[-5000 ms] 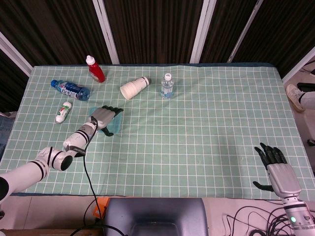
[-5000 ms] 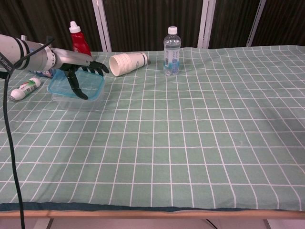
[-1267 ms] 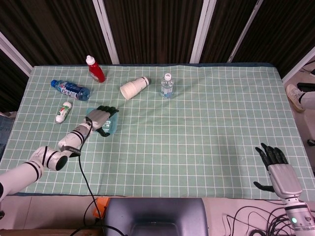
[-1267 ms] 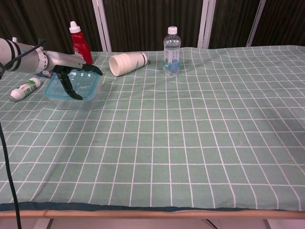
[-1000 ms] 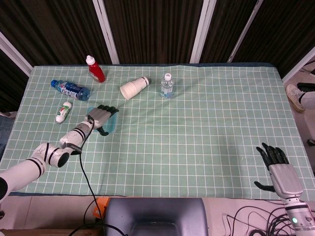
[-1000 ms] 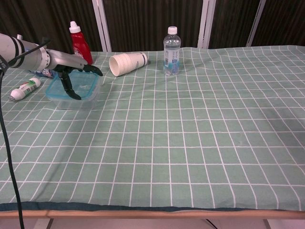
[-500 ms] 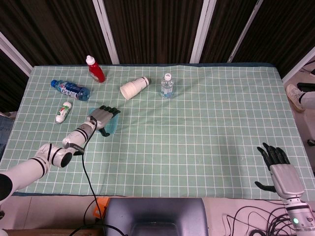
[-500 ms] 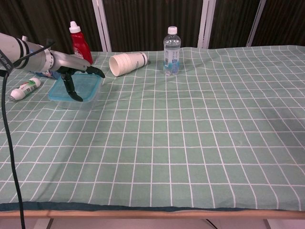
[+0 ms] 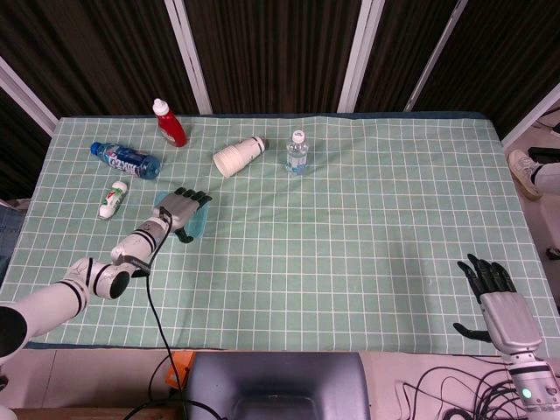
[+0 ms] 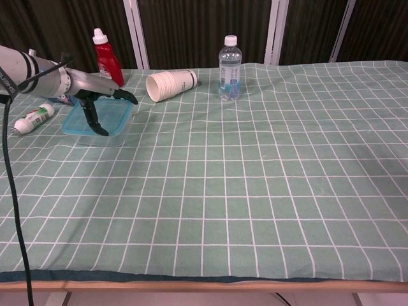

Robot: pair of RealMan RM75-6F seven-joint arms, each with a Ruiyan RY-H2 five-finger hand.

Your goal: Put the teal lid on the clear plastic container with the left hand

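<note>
The teal lid (image 10: 108, 116) lies on top of the clear plastic container (image 10: 102, 136) at the left of the table; in the head view only a strip of the lid (image 9: 198, 225) shows past the hand. My left hand (image 9: 178, 211) is tilted over the lid with its fingers spread over the far side. In the chest view the left hand (image 10: 95, 97) shows its thumb curving down onto the lid's near part. My right hand (image 9: 495, 304) hangs open over the table's near right corner, holding nothing.
Behind the container stand a red bottle (image 10: 107, 57) and a lying blue bottle (image 9: 125, 160), and to the container's left lies a small white tube (image 10: 33, 119). A stack of paper cups (image 10: 171, 83) lies on its side beside an upright water bottle (image 10: 229, 67).
The container with its lid has shifted a little to the left under my left hand, which has stayed over it. The right hand has barely moved.
</note>
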